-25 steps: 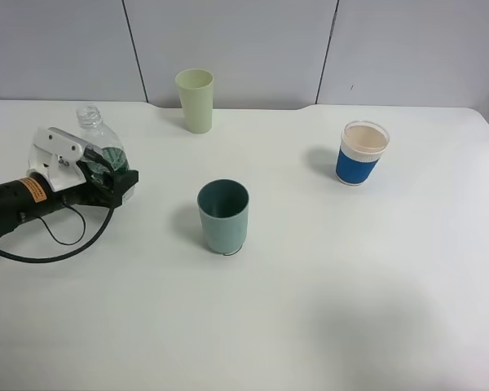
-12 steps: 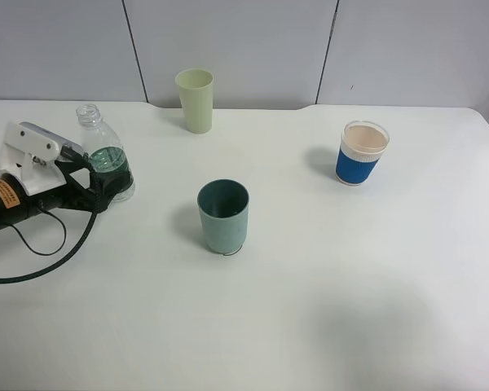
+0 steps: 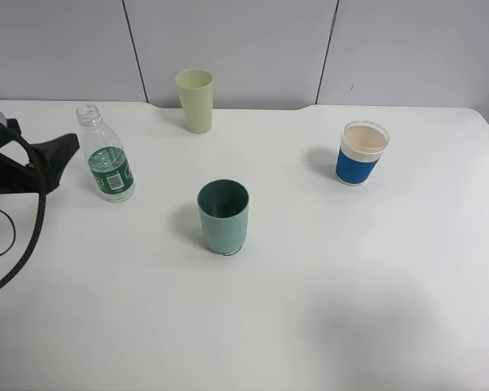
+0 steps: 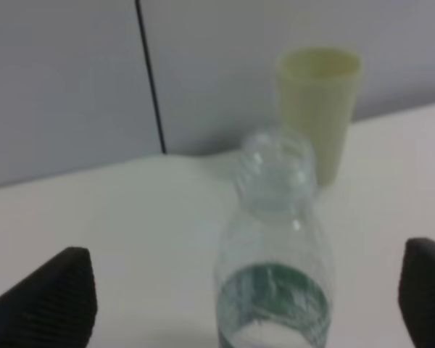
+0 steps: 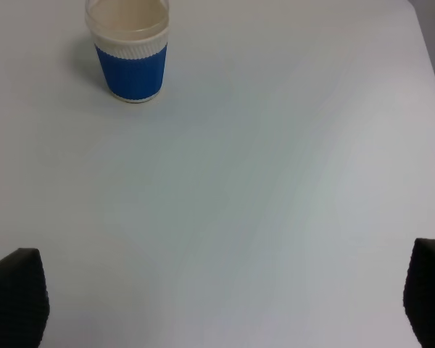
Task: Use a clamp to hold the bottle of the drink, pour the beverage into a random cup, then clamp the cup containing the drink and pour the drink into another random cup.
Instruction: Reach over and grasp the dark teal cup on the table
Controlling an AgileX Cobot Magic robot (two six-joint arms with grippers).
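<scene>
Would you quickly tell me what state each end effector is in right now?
Left end effector: open, holding nothing; green-labelled bottle stands free.
Right end effector: open, holding nothing.

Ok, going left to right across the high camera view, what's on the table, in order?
left tool → bottle → pale yellow-green cup → teal cup → blue-sleeved white cup

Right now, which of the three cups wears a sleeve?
The white paper cup, blue-banded, far right; the teal cup and pale green cup are plain.
</scene>
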